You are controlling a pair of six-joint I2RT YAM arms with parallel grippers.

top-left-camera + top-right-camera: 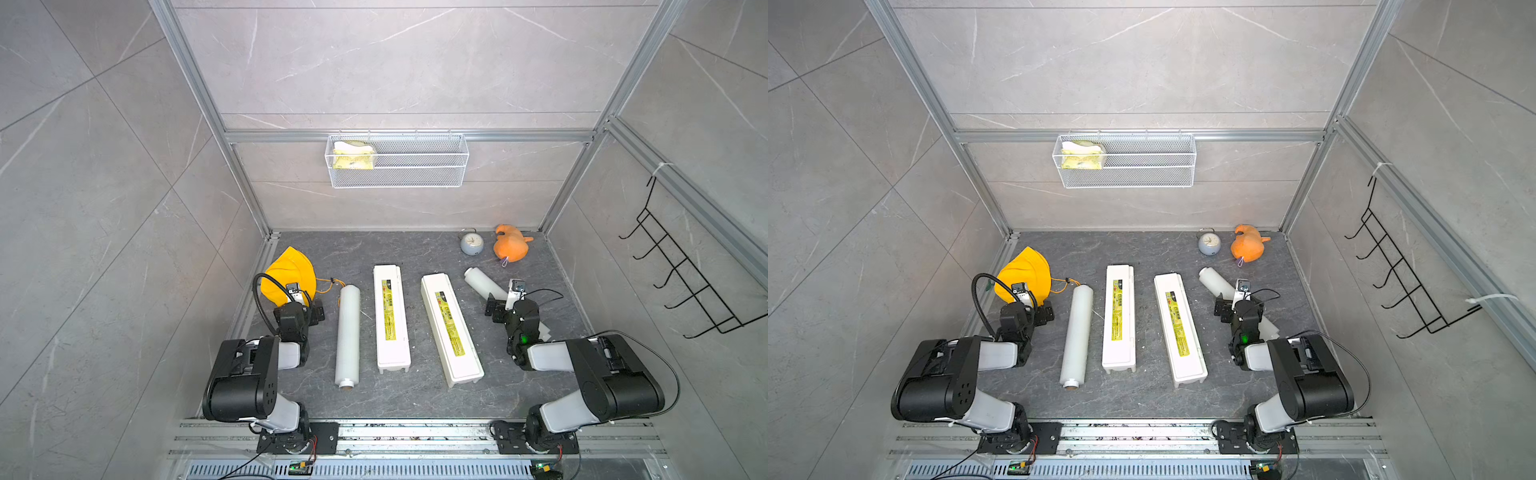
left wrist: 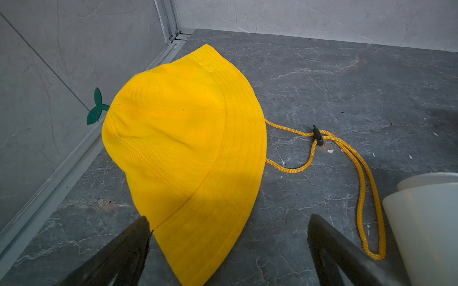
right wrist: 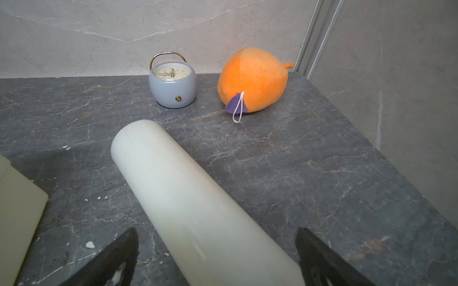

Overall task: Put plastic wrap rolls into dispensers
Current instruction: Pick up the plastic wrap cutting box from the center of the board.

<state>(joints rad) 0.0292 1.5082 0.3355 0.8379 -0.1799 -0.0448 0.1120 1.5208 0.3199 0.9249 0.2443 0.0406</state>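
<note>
Two plastic wrap rolls lie on the dark table. One roll [image 1: 348, 334] [image 1: 1077, 334] lies left of the dispensers, and its end [image 2: 426, 222] shows in the left wrist view. The other roll [image 1: 484, 282] [image 1: 1217, 282] [image 3: 188, 198] lies slanted at the right. Between them lie two white dispensers with yellow labels, lids shut: the left dispenser [image 1: 390, 320] [image 1: 1119, 320] and the right dispenser [image 1: 451, 328] [image 1: 1179, 328] [image 3: 17, 210]. My right gripper [image 1: 505, 303] [image 3: 216, 230] is open and straddles the slanted roll without touching it. My left gripper [image 1: 302, 305] [image 2: 229, 218] is open over a hat's brim.
A yellow hat [image 1: 286, 270] [image 2: 188, 138] with a cord [image 2: 361, 188] lies at the left wall. A small blue clock [image 1: 471, 243] [image 3: 172, 84] and an orange plush toy [image 1: 511, 245] [image 3: 252, 79] stand at the back right. A wire basket [image 1: 397, 160] hangs on the back wall, a black hook rack [image 1: 685, 266] on the right wall.
</note>
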